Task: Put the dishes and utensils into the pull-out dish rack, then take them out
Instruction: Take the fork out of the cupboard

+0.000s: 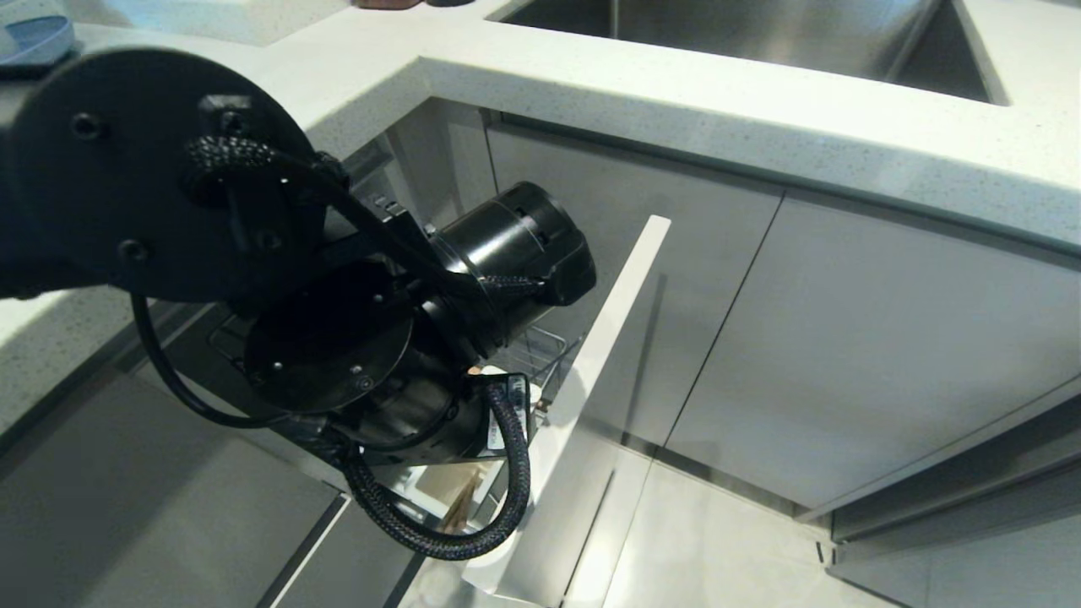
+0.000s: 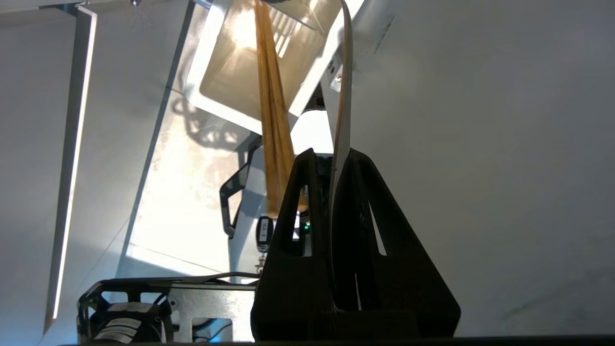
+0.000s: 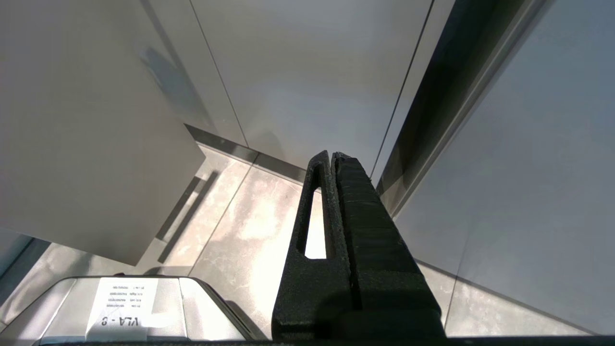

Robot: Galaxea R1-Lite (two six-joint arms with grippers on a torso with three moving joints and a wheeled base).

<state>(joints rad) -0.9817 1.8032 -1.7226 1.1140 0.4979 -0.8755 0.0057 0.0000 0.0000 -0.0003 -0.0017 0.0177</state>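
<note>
Chopsticks [image 2: 274, 110]: two, probably in white caddy [image 2: 211, 81] | fork [image 2: 343, 96]: one, pinched by left end effector [image 2: 331, 156] | right end effector [image 3: 333, 156]: closed, empty

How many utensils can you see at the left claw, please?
2: a fork clamped in the left claw, and chopsticks beside it, reaching into the white caddy. I cannot tell whether the claw touches the chopsticks. Others may be hidden behind the arm.

Left arm [image 1: 355, 338] low over open pull-out dish rack [image 1: 540, 355], left of white drawer front [image 1: 591, 380]; sink [image 1: 743, 34] far right.
</note>
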